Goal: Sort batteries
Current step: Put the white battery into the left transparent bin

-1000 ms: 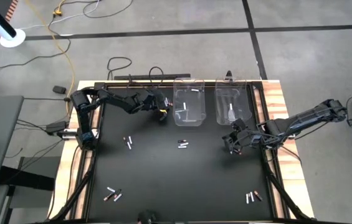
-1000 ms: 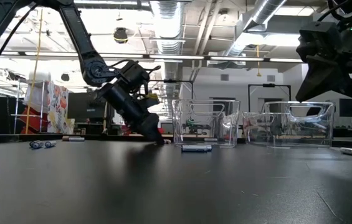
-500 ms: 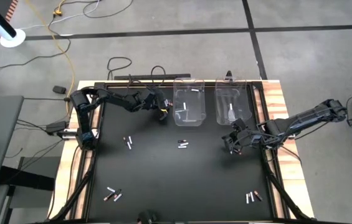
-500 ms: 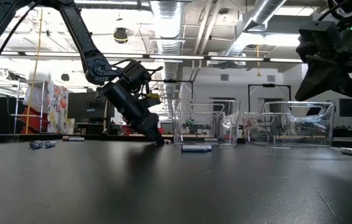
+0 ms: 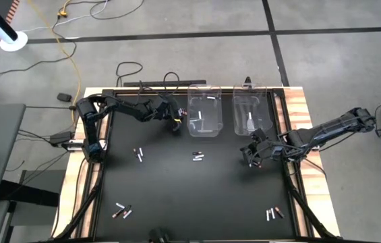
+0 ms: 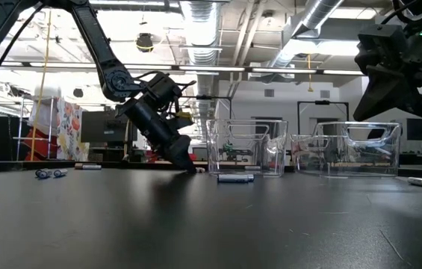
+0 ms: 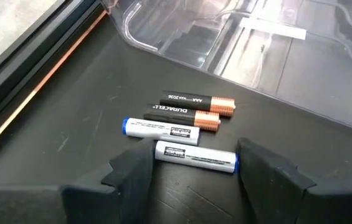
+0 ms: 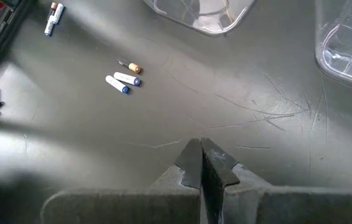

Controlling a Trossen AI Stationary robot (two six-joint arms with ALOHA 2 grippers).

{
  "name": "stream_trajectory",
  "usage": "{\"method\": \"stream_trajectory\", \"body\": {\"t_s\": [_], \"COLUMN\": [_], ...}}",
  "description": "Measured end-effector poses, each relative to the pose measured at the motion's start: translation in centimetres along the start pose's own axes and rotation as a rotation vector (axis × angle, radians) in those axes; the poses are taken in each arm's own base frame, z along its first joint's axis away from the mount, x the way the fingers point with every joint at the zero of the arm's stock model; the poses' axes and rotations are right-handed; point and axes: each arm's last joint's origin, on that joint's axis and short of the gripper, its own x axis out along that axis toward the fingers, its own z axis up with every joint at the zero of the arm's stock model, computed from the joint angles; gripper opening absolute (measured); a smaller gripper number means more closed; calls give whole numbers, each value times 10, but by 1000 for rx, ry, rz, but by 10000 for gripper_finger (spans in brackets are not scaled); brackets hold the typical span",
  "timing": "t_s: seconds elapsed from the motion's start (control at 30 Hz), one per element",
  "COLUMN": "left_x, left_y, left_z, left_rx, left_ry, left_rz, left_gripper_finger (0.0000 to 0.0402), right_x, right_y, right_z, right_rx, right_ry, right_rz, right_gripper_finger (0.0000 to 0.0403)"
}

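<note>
Four batteries lie side by side on the black table just left of the left clear bin (image 5: 203, 111): two black-and-copper ones (image 7: 197, 102), a white one with a blue end (image 7: 160, 129), and a nearer white battery (image 7: 194, 157). My left gripper (image 7: 194, 177) is down at the table there (image 5: 175, 123), shut on that nearer white battery. My right gripper (image 5: 256, 160) hangs shut above the table (image 8: 200, 165), below the right bin (image 5: 251, 111), holding nothing. My left gripper has the white battery between its two fingers end to end: one finger (image 7: 135, 174) at the plain end (image 7: 161, 151), the other at the blue end (image 7: 232, 163). The fingers slant down from the table's left. The battery lies flat on the table.
More batteries lie in small groups at mid-left (image 5: 138, 154), centre (image 5: 198, 156), near left (image 5: 121, 211) and near right (image 5: 274, 214). No batteries can be made out in either bin. A raised black rail (image 7: 51, 56) runs close beside my left gripper.
</note>
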Motion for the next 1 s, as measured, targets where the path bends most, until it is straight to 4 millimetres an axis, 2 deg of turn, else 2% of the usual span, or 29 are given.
{"method": "stream_trajectory", "body": {"t_s": [0.73, 1.0], "left_x": [-2, -21], "left_y": [-1, 2], "left_z": [-1, 5], "left_rx": [-64, -64], "left_ry": [26, 66], "left_rz": [6, 3], "left_gripper_finger": [210, 210], "right_x": [0, 0], "right_y": [0, 0], "right_z": [0, 0], "right_rx": [-11, -12], "right_ry": [0, 1], "right_rz": [0, 1], "right_gripper_finger": [17, 17]}}
